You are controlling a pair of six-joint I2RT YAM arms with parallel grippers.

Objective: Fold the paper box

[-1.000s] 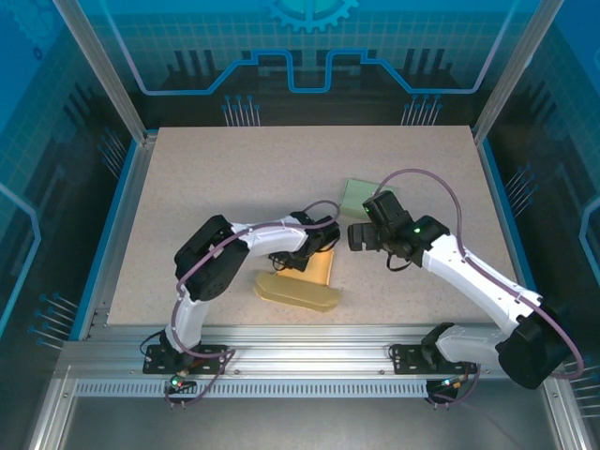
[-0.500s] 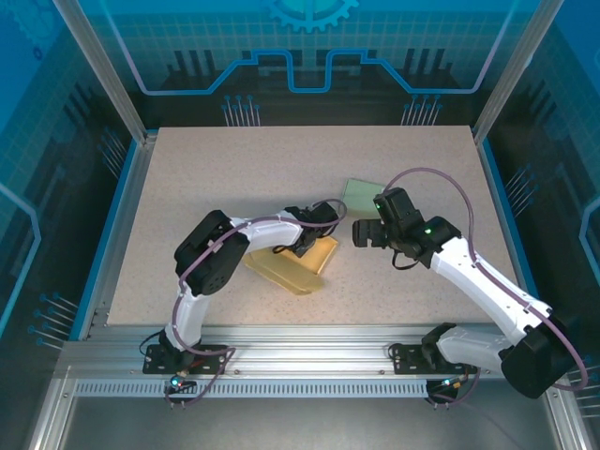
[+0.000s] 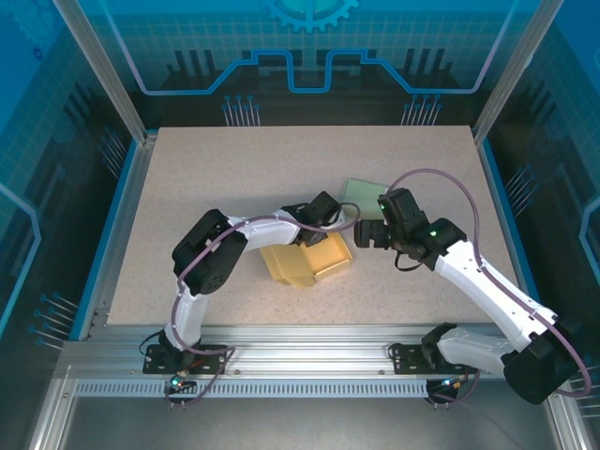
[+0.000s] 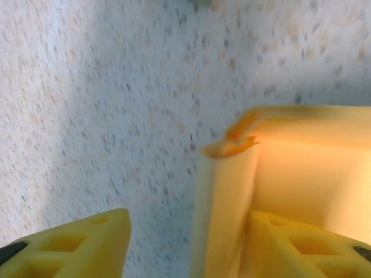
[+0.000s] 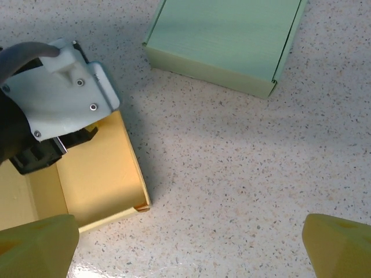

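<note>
The yellow paper box (image 3: 305,261) lies open side up in the middle of the table, its walls standing. My left gripper (image 3: 334,225) is at the box's far right corner. In the left wrist view the left gripper (image 4: 185,246) is open, straddling one upright wall of the box (image 4: 223,202); that wall stands next to the right finger (image 4: 301,243), with a clear gap to the left finger (image 4: 69,249). My right gripper (image 3: 362,232) hovers open just right of the box, nothing between its fingers (image 5: 40,240). The box corner (image 5: 101,179) shows below the left wrist (image 5: 58,87).
A pale green folded box (image 3: 362,194) (image 5: 226,40) lies closed on the table just behind the two grippers. The speckled tabletop (image 3: 216,178) stretches bare to the left and far side. A blue-edged frame rims the table.
The left gripper has opened after being shut on the box. The box has swung round and shifted right, now lying flat. The right gripper stayed almost still.
</note>
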